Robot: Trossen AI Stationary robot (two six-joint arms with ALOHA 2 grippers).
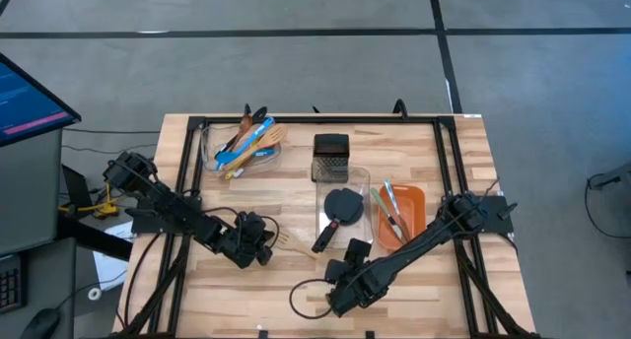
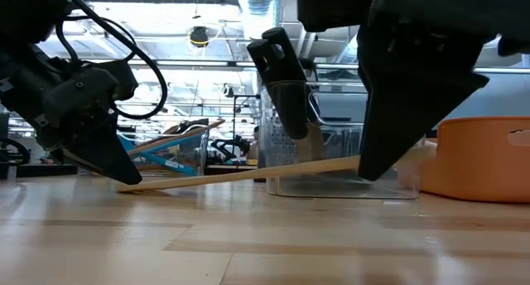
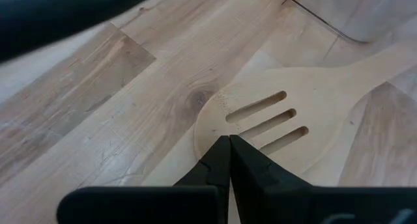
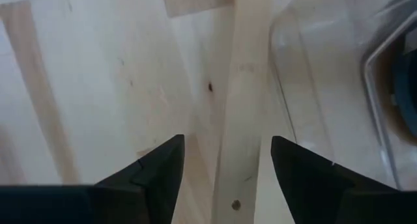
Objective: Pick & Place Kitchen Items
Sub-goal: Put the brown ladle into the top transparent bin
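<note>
Wooden slotted spatula (image 3: 273,120) is tilted up off the desk; right claw (image 4: 225,165) straddles its handle wide open and must squeeze, left claw (image 3: 229,160) pinched shut on its head.

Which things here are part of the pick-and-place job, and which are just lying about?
Job: wooden slotted spatula, black turner, green-handled utensil, blue-handled utensil, box grater, bunched spoons, orange tray, clear tray.
Lying about: monitor beside the table.

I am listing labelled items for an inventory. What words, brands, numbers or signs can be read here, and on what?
None can be read.
The monitor beside the table shows lines of text, too small to read.
The wooden spatula, grater and orange bin show no markings.
</note>
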